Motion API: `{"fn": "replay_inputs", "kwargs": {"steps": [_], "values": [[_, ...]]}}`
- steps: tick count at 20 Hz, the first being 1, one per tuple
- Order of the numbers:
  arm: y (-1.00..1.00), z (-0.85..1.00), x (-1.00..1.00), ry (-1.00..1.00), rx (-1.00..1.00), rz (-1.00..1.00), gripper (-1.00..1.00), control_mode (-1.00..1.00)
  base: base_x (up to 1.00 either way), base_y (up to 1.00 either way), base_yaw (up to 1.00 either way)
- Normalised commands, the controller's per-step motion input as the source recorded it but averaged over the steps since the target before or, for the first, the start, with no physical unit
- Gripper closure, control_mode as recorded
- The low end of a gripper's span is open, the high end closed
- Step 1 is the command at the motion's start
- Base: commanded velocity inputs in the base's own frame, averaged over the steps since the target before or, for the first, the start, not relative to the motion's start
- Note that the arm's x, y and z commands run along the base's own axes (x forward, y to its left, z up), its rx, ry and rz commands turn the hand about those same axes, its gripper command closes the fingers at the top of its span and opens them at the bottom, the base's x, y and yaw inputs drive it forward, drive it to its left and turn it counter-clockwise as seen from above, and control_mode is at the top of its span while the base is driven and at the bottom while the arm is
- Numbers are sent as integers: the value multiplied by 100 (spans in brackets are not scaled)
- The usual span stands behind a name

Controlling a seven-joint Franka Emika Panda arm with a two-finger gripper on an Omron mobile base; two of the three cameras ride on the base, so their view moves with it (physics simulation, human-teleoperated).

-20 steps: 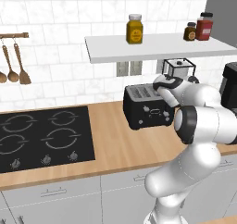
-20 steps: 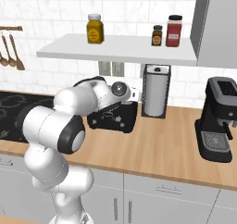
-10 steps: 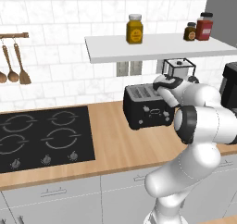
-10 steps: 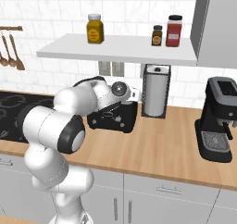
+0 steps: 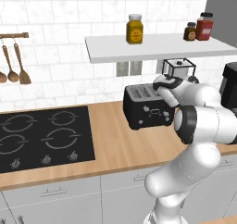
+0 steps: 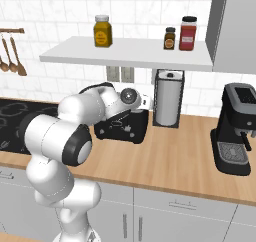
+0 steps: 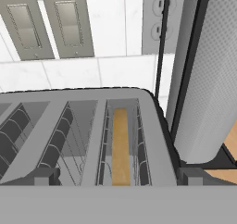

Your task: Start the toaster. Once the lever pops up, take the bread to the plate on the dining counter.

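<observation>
Gripper [image 5: 163, 85], jaws wide, hovered at frame centre over the toaster [image 5: 147, 106]; bread [image 7: 121, 146] sat inside, carry to plate pending

Black toaster [image 5: 147, 108] (silvery slots), tan bread [image 7: 121, 146].

White tiled wall [image 5: 60, 15]. White shelf [image 5: 157, 47] carries three jars. Light-wood counter [image 5: 115, 144] over grey cabinets [image 5: 60, 197], black hob [image 5: 41, 137] inset. Wooden spoons [image 5: 14, 65] hang on a rail. Paper towel roll [image 6: 167, 98] stands below shelf.
</observation>
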Motion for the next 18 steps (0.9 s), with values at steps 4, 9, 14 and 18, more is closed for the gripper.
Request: {"fn": "replay_inputs", "kwargs": {"steps": [4,9,14,18], "values": [[0,0,0,0,0,0,-100,-100,0,0,0],[0,0,0,0,0,0,-100,-100,0,0,0],[0,0,0,0,0,0,-100,-100,0,0,0],[0,0,0,0,0,0,-100,-100,0,0,0]]}}
